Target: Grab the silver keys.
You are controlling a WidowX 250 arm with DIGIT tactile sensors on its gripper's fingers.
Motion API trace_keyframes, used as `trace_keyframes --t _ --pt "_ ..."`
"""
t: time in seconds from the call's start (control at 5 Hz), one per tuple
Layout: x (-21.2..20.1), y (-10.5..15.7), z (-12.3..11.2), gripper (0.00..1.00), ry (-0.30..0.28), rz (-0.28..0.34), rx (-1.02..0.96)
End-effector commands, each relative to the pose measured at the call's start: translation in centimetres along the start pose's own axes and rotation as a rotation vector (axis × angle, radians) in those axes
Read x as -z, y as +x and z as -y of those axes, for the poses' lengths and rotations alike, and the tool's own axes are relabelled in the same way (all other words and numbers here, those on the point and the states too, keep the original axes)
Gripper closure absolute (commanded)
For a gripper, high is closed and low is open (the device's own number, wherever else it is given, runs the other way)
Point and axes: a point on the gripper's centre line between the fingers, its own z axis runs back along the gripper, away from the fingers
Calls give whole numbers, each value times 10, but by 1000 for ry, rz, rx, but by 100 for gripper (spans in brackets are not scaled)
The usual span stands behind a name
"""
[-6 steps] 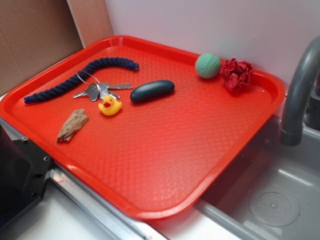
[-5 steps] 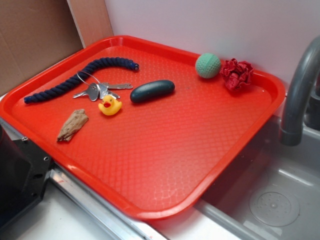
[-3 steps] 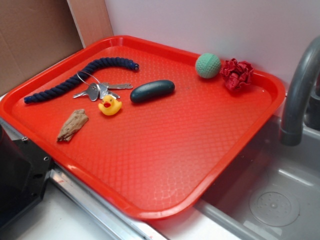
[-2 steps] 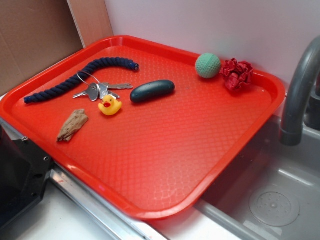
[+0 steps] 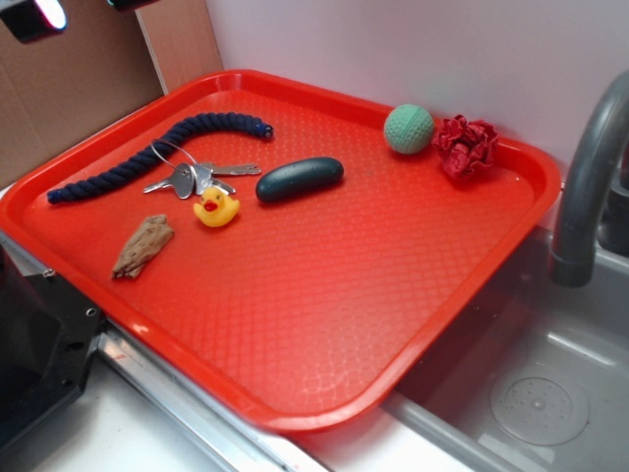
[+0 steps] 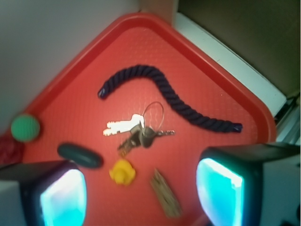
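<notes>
- The silver keys (image 5: 193, 177) lie flat on the red tray (image 5: 324, 285), toward its back left part, fanned out with their thin wire ring looping toward the navy rope (image 5: 147, 157).
- The ring reaches right up to the rope; whether the two touch, I cannot tell.
- Just in front of the keys sits the yellow rubber duck (image 5: 216, 207), and right beside them lies the dark oval object (image 5: 300, 179).
- A brown scrap of wood (image 5: 143, 245) rests nearer the tray's front left edge.
- Far corner: a green ball (image 5: 409, 129) just beside a crumpled red wad (image 5: 466, 146), both well apart from the keys.
- From the wrist view, the gripper (image 6: 141, 190) hangs above the tray with nothing between its fingers (image 6: 221, 188); they stand wide apart, clear of every object.
- In that same view the keys (image 6: 134, 133) show in the gap between the two fingers, with the duck (image 6: 122, 171) and wood scrap (image 6: 165, 193) closer to the camera.
- A grey faucet (image 5: 590, 187) curves over the sink (image 5: 531, 393) to the right of the tray.
</notes>
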Motion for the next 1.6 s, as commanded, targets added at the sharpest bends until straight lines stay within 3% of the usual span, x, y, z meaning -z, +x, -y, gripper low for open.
trace_keyframes --t 0.0,0.4,0.6,0.8,1.0,1.4 --pt "12 3 -12 0 53 29 -167" --pt "12 3 -12 0 53 29 -167" --pt "68 16 -11 0 -36 -1 -118" --pt "109 18 -13 0 16 11 -159" --pt "123 9 -18 0 81 -34 -111" --pt "134 6 -16 0 109 -43 -73"
